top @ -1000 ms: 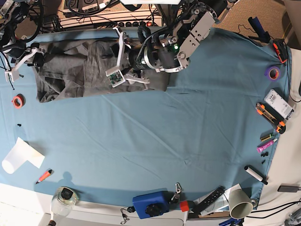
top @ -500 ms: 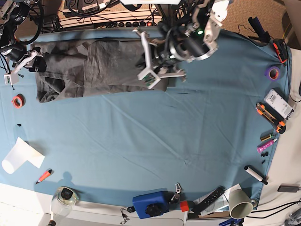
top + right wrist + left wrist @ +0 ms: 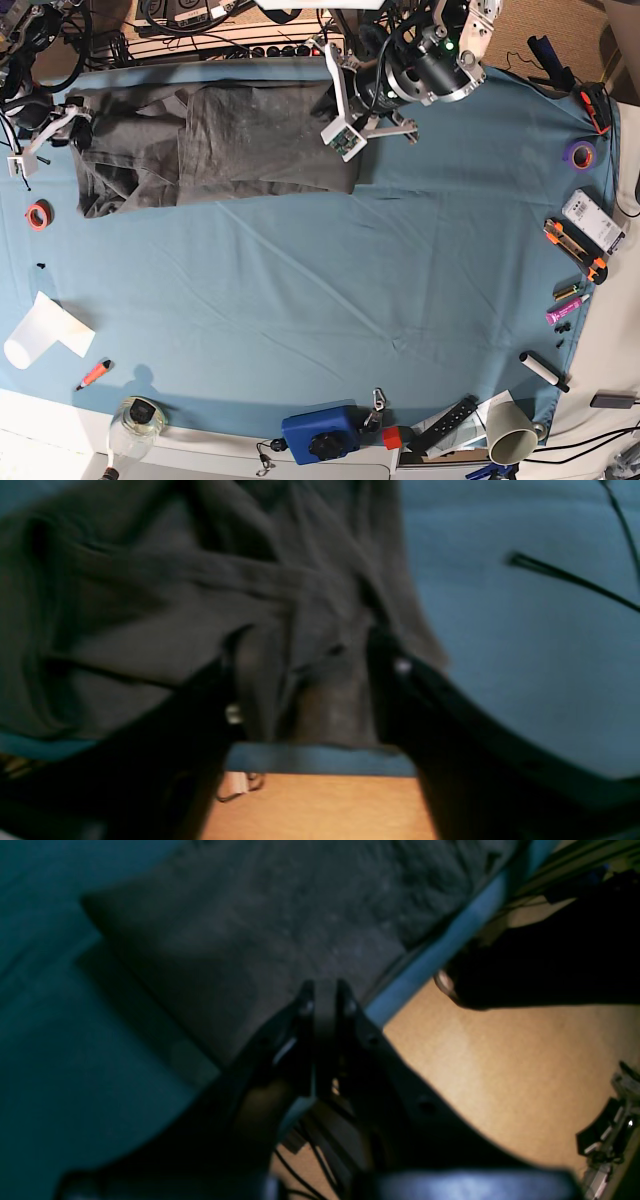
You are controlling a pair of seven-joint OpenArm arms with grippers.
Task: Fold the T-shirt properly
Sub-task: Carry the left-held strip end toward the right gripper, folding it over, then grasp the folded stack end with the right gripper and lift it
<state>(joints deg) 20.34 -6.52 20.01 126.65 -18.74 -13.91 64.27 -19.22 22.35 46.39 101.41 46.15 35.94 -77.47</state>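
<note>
The dark grey T-shirt (image 3: pixel 215 140) lies folded into a long band along the far edge of the table, wrinkled at its left end. My left gripper (image 3: pixel 328 60) is shut and empty, hovering over the far table edge by the shirt's right end; the left wrist view shows its closed tips (image 3: pixel 325 992) beside the T-shirt (image 3: pixel 260 930). My right gripper (image 3: pixel 72 118) is at the shirt's left end. In the right wrist view it (image 3: pixel 310 680) is open, with bunched T-shirt fabric (image 3: pixel 165 605) between its fingers near the table edge.
The blue-teal table cloth (image 3: pixel 330 290) covers the table. A red tape roll (image 3: pixel 38 214), paper (image 3: pixel 45 330) and a marker (image 3: pixel 95 373) lie at the left. A blue box (image 3: pixel 320 432) and cup (image 3: pixel 510 432) are at the front. A purple tape roll (image 3: pixel 580 153) and a box cutter (image 3: pixel 575 250) lie at the right.
My left arm has moved off the shirt's middle, going right and back to the far table edge. The shirt's right half now lies flat and uncovered. The right gripper has barely moved.
</note>
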